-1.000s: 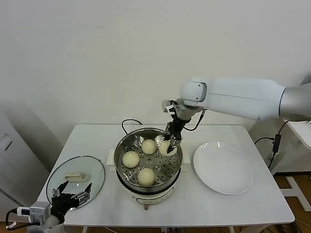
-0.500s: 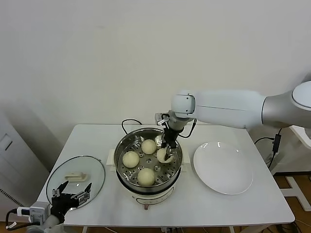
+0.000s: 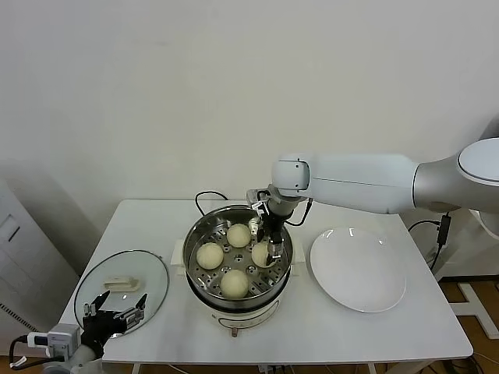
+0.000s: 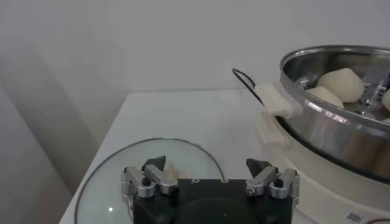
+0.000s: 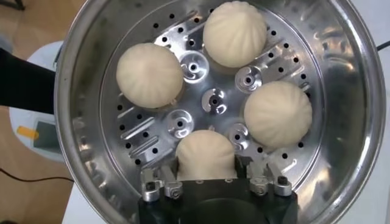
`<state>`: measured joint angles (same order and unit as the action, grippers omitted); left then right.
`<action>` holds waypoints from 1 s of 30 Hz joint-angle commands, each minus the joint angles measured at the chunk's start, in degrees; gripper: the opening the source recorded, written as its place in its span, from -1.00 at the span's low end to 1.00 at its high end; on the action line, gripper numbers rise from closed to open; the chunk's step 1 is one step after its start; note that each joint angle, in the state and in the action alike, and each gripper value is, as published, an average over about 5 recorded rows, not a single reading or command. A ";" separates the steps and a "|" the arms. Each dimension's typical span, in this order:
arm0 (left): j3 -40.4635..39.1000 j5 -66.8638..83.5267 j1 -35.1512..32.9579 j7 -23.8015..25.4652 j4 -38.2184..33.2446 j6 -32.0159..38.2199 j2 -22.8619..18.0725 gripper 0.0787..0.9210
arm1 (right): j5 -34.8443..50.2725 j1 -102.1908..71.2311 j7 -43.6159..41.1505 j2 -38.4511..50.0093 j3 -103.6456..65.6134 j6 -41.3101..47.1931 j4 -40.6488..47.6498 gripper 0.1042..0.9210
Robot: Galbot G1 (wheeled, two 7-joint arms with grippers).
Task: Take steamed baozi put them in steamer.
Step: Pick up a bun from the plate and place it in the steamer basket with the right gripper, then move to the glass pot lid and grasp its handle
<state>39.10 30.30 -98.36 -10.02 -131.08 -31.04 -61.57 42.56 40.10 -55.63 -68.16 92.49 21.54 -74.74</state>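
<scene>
Head cam: high, looks forward and down over the whole white rectangular table (image 3: 156,226), far off. Left wrist cam: low at table edge, faces sideways across the round glass lid (image 4: 109,176) toward the shiny round stainless-steel steamer (image 4: 341,137). Right wrist cam: close, straight down into steamer (image 5: 79,122). All three views share the steamer (image 3: 195,241).

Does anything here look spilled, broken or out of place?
Nothing stands out. All four baozi sit upright on the steamer's perforated tray, the plate is bare, and the glass lid lies flat on the table. The right gripper straddles one bun.
</scene>
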 commanded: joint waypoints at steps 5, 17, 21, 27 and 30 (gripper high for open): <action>0.06 0.11 0.33 -0.04 -0.07 -0.09 0.07 0.77 | 2.72 5.41 -1.03 4.20 -3.78 -0.27 0.29 0.75; -0.06 0.85 3.03 -0.84 -0.01 -1.43 -0.82 0.77 | 14.06 -4.16 15.50 28.12 -24.35 -1.28 -3.71 0.76; 0.06 0.98 3.27 -0.84 0.09 -1.37 -0.75 0.77 | 13.27 -13.78 23.79 35.25 -35.51 -4.37 -5.09 0.76; 0.55 1.01 4.54 -0.72 1.32 -0.97 -0.29 0.77 | 10.95 -39.25 40.26 38.94 -61.09 -10.92 -7.19 0.76; 0.70 1.14 4.99 -0.63 2.03 -0.40 0.11 0.77 | 7.88 -52.14 45.66 39.07 -73.82 -15.45 -7.92 0.76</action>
<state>39.61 31.25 -94.63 -10.71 -130.11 -31.88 -61.87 52.46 20.90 -30.84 -38.34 54.47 15.03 -80.34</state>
